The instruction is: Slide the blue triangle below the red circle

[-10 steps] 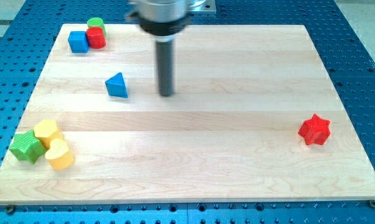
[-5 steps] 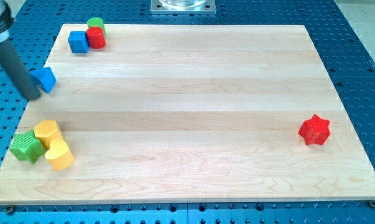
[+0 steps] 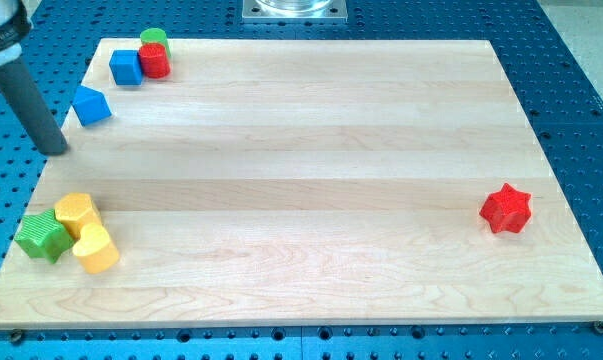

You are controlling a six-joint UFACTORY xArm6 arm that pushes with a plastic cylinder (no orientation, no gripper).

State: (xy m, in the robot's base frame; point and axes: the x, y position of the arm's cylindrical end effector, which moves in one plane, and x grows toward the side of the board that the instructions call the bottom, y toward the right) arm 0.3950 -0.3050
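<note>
Arm visible only at worktop's top-left corner: straight dark grey cylindrical rod, matte, smooth, no markings. Upper end enters a wider black collar, cut off by frame edge. My tip (image 3: 56, 150) is blunt, flat-ended

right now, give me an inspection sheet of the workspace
surface: wooden board, flat.
job's things: blue triangle near the view's left edge, below the blue cube; red circle up and to its right, touching the blue cube.
clutter: green block behind the red circle; green block, two yellow blocks clustered at the view's lower left; red star alone at the view's right.
pincer: none; my tip left of and below the blue triangle, apart.
cables: nothing seen.
surroundings: blue perforated table.
</note>
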